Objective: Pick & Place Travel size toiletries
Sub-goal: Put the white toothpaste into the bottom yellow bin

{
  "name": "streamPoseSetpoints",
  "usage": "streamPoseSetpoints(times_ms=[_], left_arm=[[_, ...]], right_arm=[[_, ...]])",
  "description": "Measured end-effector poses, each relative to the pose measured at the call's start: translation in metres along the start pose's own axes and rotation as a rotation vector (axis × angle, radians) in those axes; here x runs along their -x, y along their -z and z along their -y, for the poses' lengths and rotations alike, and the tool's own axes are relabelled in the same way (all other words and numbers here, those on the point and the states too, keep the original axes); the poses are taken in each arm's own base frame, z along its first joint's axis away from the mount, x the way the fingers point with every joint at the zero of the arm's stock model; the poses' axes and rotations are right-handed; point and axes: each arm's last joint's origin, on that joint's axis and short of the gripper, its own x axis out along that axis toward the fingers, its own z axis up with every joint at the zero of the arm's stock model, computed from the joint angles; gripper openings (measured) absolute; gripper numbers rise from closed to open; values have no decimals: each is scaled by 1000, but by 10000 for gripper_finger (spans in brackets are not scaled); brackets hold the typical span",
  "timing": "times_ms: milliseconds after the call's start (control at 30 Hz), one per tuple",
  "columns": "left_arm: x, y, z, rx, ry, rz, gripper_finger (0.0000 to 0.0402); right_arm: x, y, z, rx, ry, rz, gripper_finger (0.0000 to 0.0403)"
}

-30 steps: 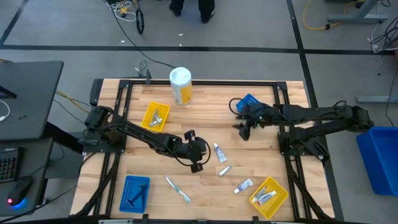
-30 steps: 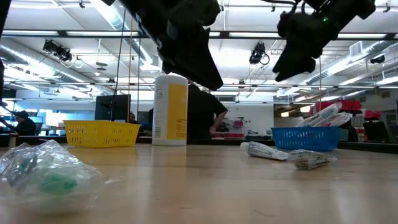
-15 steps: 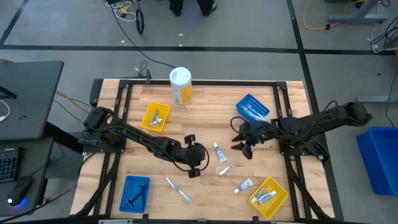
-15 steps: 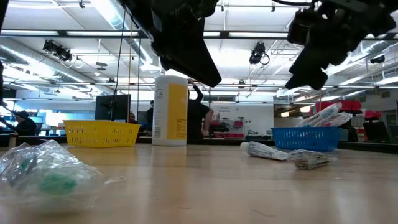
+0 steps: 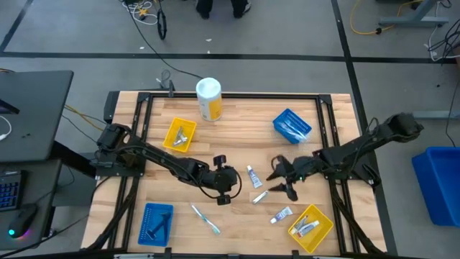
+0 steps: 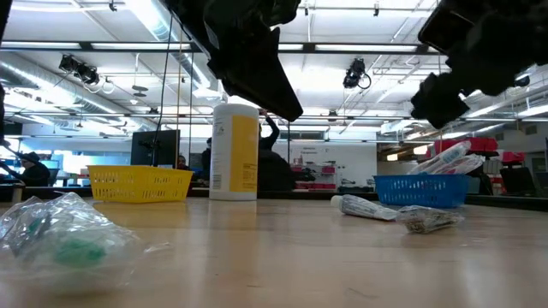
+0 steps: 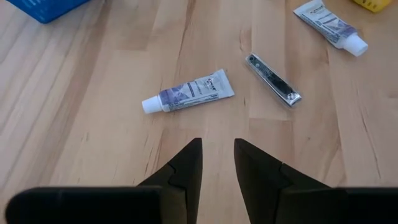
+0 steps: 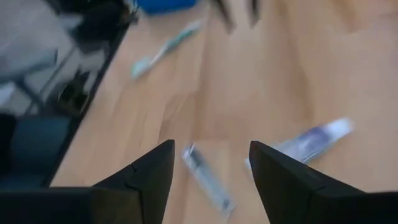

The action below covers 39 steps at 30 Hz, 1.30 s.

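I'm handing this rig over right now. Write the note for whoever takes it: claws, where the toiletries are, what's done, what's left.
Right claw: open, empty, above the mid-table items, over the nail clipper.
Left claw: nearly closed, empty, hovering left of the small tube.
Loose on the table: that tube, the clipper, a second tube nearer the front, and a toothbrush front-centre.
Already binned: items in the front right yellow tray, the blue basket at the back right, the yellow tray at the back left and the front left blue tray.
Left to do: pick and place the four loose items.
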Motion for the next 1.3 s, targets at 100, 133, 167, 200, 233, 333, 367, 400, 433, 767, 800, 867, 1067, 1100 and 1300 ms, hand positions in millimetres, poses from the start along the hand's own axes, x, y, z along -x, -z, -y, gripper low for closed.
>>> streamPoseSetpoints(times_ms=[100,133,167,200,233,333,367,400,433,767,800,867,1067,1100,1300], left_arm=[[0,0,-1,-1,-4,0,101],[0,0,-1,-2,-6,0,101],[-1,0,-2,-3,-8,0,101],[-1,-1,-3,-1,-9,0,101],[-1,-1,-4,5,-12,0,101],[-2,-2,-7,31,-17,3,101],[-3,-2,-8,47,-19,3,100],[-3,-2,-8,58,-21,3,100],[-3,-3,-9,70,-22,3,100],[-3,-3,-9,58,-22,3,100],[-3,-3,-9,54,-23,3,100],[-3,-3,-9,50,-23,3,100],[-3,-3,-9,40,-23,2,100],[-3,-3,-9,30,-23,2,100],[-3,-2,-9,13,-24,0,100]], right_arm=[[-11,10,-9,38,-25,-83,210],[-14,12,-11,49,-9,-94,208],[-18,11,-12,56,22,-91,206],[-21,9,-11,59,68,-80,204],[-25,6,-9,59,121,-68,203],[-35,-3,-2,40,279,-19,206],[-39,-4,2,20,318,-14,210],[-42,-4,6,6,347,-19,215],[-46,-2,10,-14,370,-24,220],[-85,21,28,-72,420,-55,276],[-87,24,31,-70,434,-64,278],[-92,29,35,-74,469,-82,279],[-96,30,41,-105,460,-82,254],[-96,30,41,-101,458,-83,244],[-96,30,42,-101,446,-90,168]])
